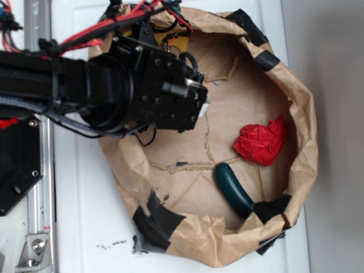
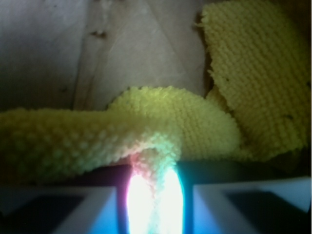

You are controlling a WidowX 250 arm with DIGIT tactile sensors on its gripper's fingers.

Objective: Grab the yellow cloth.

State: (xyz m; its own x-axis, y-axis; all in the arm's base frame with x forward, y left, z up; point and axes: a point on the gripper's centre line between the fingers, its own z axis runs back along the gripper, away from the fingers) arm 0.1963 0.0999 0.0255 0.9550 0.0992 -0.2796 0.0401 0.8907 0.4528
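The yellow cloth (image 2: 146,126) fills the wrist view, a fuzzy terry rag lying in folds on brown paper. One of its folds runs down between the two fingers of my gripper (image 2: 155,195), which is shut on it. A flat part of the cloth spreads to the upper right. In the exterior view the black arm covers the upper left of the paper basin, and only a small yellow patch of the cloth (image 1: 174,38) shows behind it. The fingers themselves are hidden under the arm there.
A crumpled brown paper basin (image 1: 304,131) with black tape on its rim holds everything. A red wrinkly cloth (image 1: 263,141) lies at its right. A dark green curved object (image 1: 232,187) lies at the lower right. The basin stands on a white table (image 1: 85,216).
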